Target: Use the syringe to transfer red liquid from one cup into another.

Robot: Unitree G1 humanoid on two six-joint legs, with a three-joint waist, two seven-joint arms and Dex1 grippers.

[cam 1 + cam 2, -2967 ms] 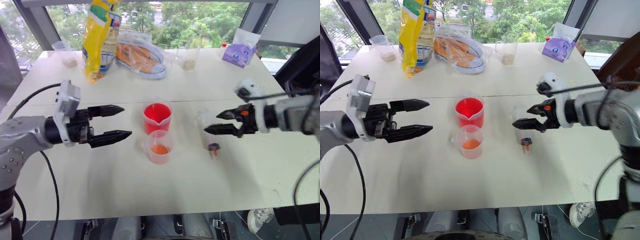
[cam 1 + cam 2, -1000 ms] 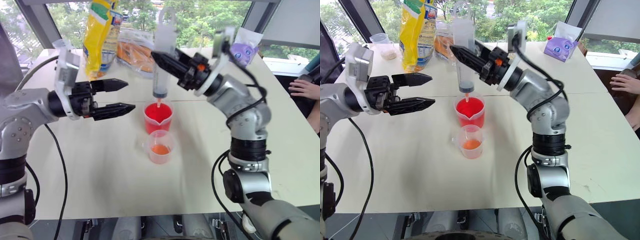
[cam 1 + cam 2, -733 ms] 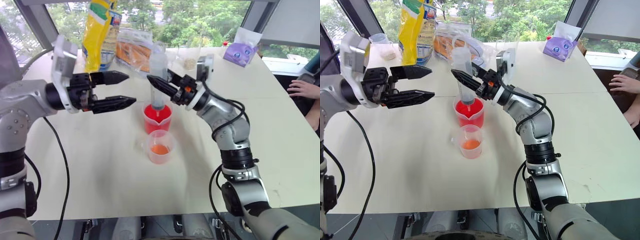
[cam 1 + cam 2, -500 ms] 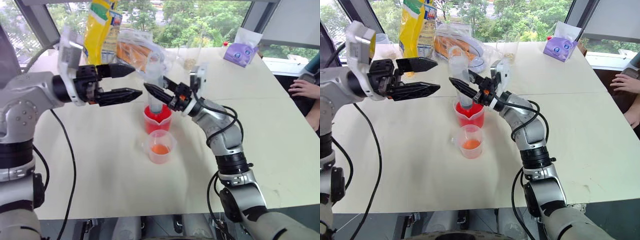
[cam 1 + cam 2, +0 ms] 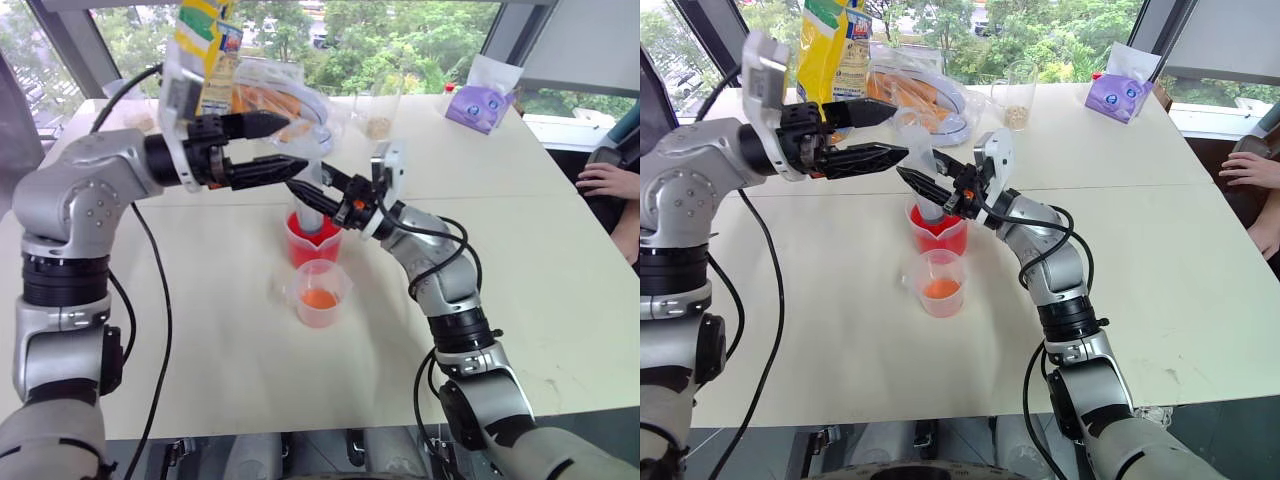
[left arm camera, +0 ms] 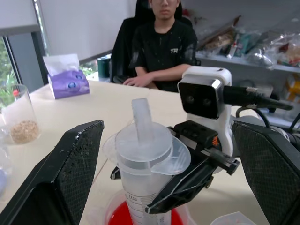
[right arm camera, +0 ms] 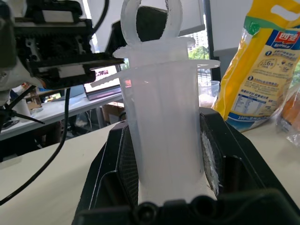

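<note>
Drawing step, by the look of it: syringe [image 5: 921, 170] pinched upright in the right gripper [image 5: 936, 196] with its tip down in the tall red cup [image 5: 937, 231], plunger top between the spread left gripper [image 6: 154, 154] jaws, next needing them to close and lift.

The right gripper [image 5: 924, 194] has lowered the syringe [image 5: 923, 176] into the tall cup [image 5: 937, 232]; left gripper [image 5: 885, 131] moved beside its plunger.

On the far side of the pale table [image 5: 1160, 260] sit a yellow snack bag [image 5: 830, 50], a wrapped plate of orange food [image 5: 925, 95], a grain-filled glass [image 5: 1016, 100] and a purple tissue pack [image 5: 1118, 95].
</note>
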